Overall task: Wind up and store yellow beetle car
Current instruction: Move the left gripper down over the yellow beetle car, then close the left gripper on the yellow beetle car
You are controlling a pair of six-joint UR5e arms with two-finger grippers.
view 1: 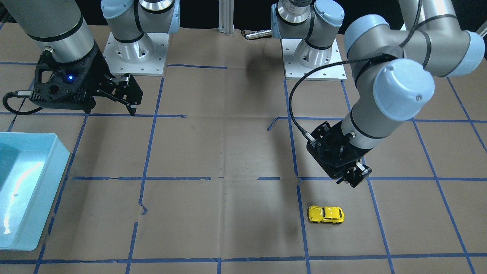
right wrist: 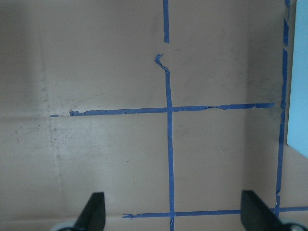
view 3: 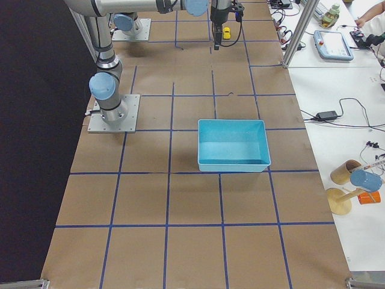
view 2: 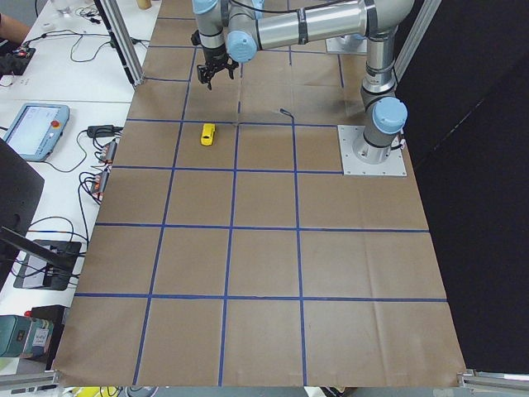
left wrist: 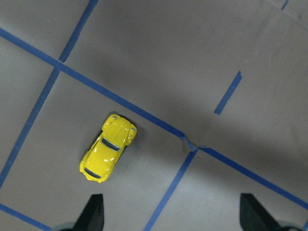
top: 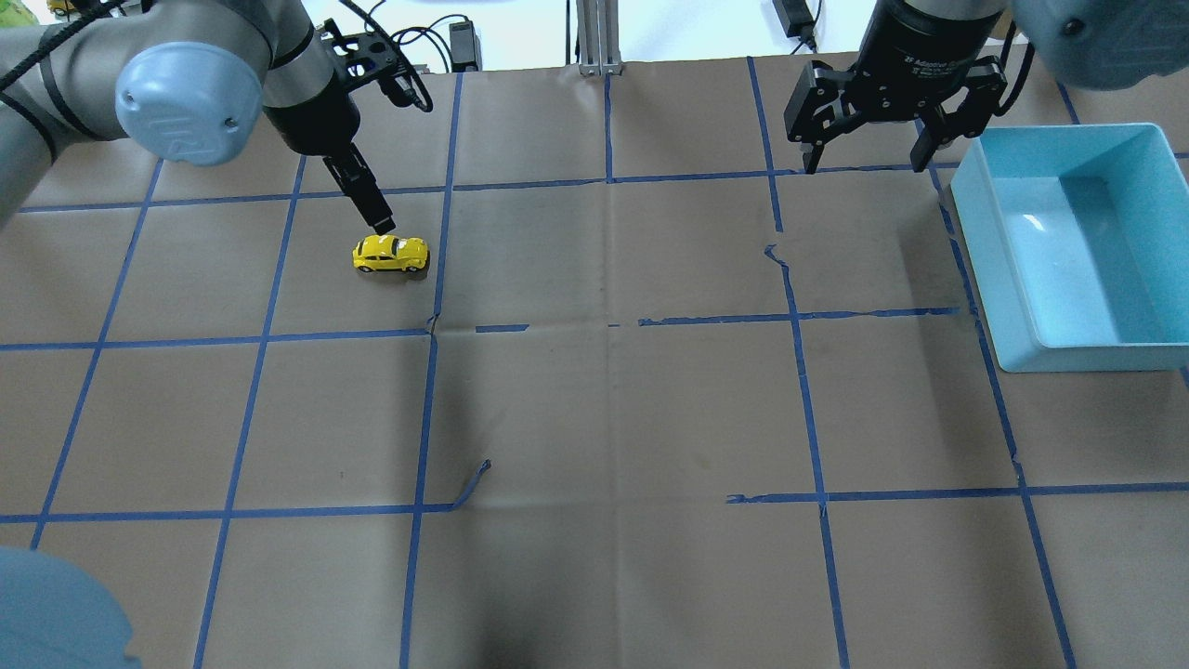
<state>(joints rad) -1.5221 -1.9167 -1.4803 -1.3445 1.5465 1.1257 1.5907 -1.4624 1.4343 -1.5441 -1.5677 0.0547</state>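
Note:
The yellow beetle car stands on its wheels on the brown paper, also seen in the overhead view, the left side view and the left wrist view. My left gripper hovers well above and behind the car, apart from it, fingers pointing down. The left wrist view shows its fingertips wide apart, so it is open and empty. My right gripper is open and empty, held above the table beside the light blue bin.
The light blue bin is an open rectangular tub on the table's right side, empty inside as far as shown. Blue tape lines grid the paper; some ends are torn and curled. Both arm bases stand at the robot's edge.

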